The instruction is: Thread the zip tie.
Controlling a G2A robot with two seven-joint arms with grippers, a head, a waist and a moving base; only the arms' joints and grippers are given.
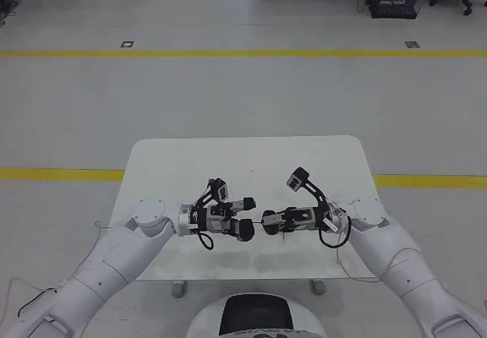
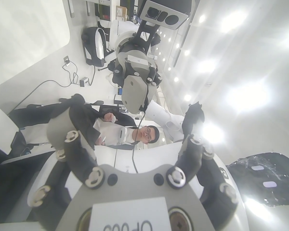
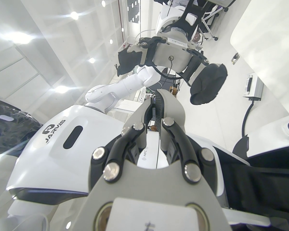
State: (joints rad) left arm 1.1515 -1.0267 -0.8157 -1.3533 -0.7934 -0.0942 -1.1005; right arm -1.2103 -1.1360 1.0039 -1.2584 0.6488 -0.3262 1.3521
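Both arms are held low over the white table [image 1: 167, 169], bent inward at the elbows so that the two grippers face each other tip to tip above its near half. The left gripper [image 1: 248, 217] is held wide open, its black-padded fingers [image 2: 62, 121] spread well apart and nothing gripped between them. The right gripper [image 1: 268, 221] is set just in front of that open span, its fingers [image 3: 169, 108] drawn almost together on the zip tie [image 3: 157, 149].

The zip tie is carried in the air between the grippers, clear of the table. Its long axis is laid along the right gripper's own axis: the strand is seen running from the right fingertips out toward the left gripper. In the left wrist view it is seen emerging from the right gripper's tip and pointing toward the left gripper's palm, with a slight bend along the way.

The tie is seen as a very thin, dark strand. Its head cannot be told apart from its tail.
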